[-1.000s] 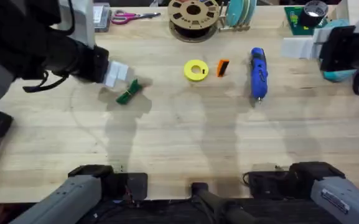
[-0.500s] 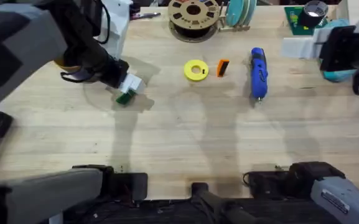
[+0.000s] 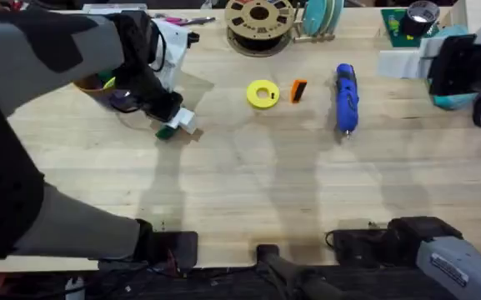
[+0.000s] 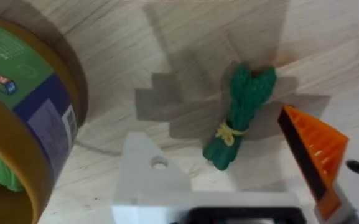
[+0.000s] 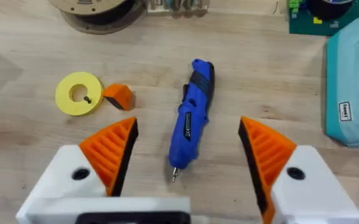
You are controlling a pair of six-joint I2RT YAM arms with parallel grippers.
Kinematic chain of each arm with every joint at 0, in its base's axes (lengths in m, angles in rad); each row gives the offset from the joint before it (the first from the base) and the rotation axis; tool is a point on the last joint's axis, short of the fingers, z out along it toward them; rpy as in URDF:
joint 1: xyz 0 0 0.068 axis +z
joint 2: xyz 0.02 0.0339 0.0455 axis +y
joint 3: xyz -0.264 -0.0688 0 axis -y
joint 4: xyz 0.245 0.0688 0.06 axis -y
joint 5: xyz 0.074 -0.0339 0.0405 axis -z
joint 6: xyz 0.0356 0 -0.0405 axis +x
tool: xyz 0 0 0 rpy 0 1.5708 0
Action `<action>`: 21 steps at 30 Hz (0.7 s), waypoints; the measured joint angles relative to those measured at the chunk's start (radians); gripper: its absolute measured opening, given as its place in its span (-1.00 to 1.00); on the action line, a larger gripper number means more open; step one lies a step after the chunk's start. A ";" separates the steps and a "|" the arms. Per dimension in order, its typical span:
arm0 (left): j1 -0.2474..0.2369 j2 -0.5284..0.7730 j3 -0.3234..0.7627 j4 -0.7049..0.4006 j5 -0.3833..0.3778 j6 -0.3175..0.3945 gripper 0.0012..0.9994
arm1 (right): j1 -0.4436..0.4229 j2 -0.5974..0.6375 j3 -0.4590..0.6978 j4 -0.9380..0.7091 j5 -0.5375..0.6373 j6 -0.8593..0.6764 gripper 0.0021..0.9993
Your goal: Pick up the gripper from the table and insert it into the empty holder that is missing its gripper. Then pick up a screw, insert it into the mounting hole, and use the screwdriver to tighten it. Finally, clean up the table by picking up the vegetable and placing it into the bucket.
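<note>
The vegetable [image 4: 238,115], a dark-green sprig tied with yellow, lies on the wood between the fingers of my open left gripper [image 4: 219,134]. One finger is the plain white holder [image 4: 151,174]; the other carries an orange tip [image 4: 313,146]. From overhead the left gripper [image 3: 182,119] sits right over the vegetable [image 3: 166,132]. The bucket [image 4: 23,112] stands close beside it. The loose orange gripper [image 5: 118,95] lies by a yellow disc [image 5: 79,93] holding a screw [image 5: 87,99]. My right gripper [image 5: 188,124] hovers open high above the blue screwdriver [image 5: 191,115].
A brown filament spool [image 3: 259,21] stands at the table's far edge, with scissors [image 3: 169,22] to its left. A teal pouch [image 5: 353,81] lies at the right, under the right arm [image 3: 461,62]. The near half of the table is bare wood.
My left arm has swung right and down, bringing its gripper from beside the vegetable to directly over it. The bucket now shows behind the arm. The right arm has not moved.
</note>
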 joint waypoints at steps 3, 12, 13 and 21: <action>0.000 0.003 0.000 0.004 0.000 -0.002 0.41 | 0.000 0.000 0.000 0.000 0.000 0.000 0.99; 0.000 0.003 0.000 0.004 0.004 0.006 -1.00 | 0.000 0.000 0.000 0.000 0.000 0.000 0.99; 0.000 0.003 0.000 0.004 0.004 0.006 -1.00 | 0.000 0.000 0.000 0.000 0.000 0.000 0.99; 0.000 -0.005 0.004 -0.001 0.030 -0.002 -1.00 | 0.000 0.000 0.000 0.000 0.000 0.000 0.99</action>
